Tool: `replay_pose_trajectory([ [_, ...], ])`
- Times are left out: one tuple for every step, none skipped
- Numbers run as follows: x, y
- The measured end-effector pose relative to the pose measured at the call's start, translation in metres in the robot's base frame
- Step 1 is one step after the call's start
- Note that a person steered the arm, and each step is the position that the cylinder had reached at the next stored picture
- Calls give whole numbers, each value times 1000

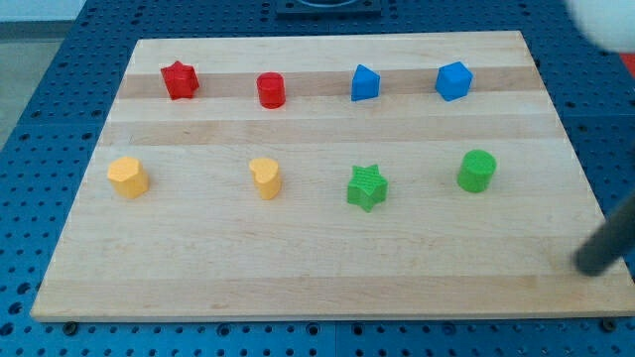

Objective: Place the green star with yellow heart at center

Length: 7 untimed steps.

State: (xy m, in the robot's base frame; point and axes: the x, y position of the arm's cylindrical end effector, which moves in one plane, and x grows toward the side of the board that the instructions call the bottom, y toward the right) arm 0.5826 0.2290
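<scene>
I am only at the approach: my tip (592, 264) stands at the view's right edge of the wooden desk (298, 278), well apart from every block. There are no jaws, only a rod, holding nothing. The green star block (367, 186) sits right of the yellow heart block (266, 178), nothing between. I judge I must come behind the star's right side, around the green cylinder (477, 171).
</scene>
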Motion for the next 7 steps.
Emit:
replay_pose_trajectory([
  [-13,-114],
  [-28,-176],
  [-41,-191],
  [-57,-191],
  [-48,-210],
  [-47,-262],
  [-64,-286],
])
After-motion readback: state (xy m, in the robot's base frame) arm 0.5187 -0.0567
